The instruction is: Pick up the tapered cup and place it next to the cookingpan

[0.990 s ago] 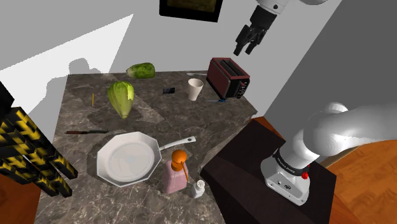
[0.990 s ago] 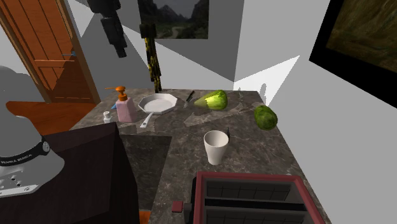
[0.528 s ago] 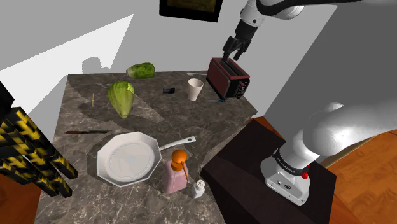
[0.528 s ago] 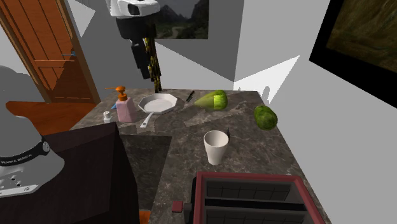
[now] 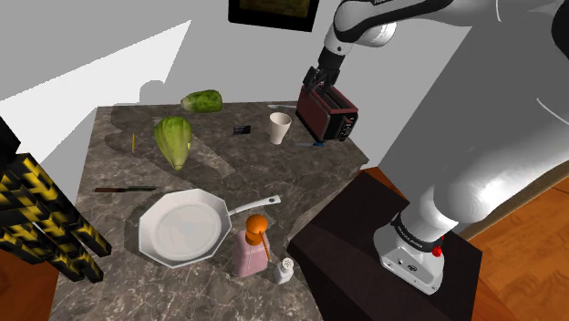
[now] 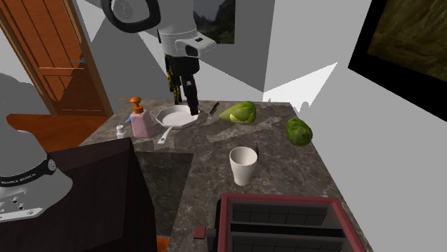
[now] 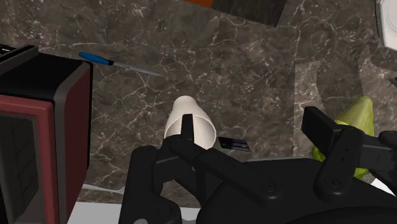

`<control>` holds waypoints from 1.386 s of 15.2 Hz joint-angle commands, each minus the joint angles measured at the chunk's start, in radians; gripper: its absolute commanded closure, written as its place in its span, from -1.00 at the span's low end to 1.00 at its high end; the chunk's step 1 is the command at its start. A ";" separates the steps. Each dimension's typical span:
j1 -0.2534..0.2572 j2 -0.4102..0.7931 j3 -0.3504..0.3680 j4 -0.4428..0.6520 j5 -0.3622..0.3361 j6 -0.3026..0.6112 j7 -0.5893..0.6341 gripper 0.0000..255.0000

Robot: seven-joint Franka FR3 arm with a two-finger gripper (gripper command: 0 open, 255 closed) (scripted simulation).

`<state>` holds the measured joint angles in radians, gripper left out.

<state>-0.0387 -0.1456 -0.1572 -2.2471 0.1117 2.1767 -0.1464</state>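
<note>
While my claw [image 5: 319,79] hangs spread wide above the dark marble counter [image 5: 118,164], the white tapered cup [image 5: 280,128] stands beside the red toaster [image 5: 326,111].
Shoulder: pan [image 5: 187,226] well apart from cup. Second exterior: wooden door [image 6: 50,57]. Wrist: blue-handled knife [image 7: 95,58] near cup.

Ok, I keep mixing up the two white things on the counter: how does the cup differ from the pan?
The cup is tall and narrow, tapering toward its base; the pan is wide, shallow and angular-rimmed. The pan has a long handle, the cup none. The cup stands by the toaster, the pan by the soap bottle. Both are plain white and rest on the counter.
</note>
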 commanded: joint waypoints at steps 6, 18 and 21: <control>-0.022 0.269 -0.027 0.150 0.072 0.084 -0.080 -1.00; -0.113 0.742 -0.012 0.548 0.176 0.102 -0.165 -1.00; -0.122 0.796 -0.007 0.595 0.183 0.105 -0.168 -1.00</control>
<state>-0.1585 0.6365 -0.1660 -1.6590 0.2916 2.2748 -0.3116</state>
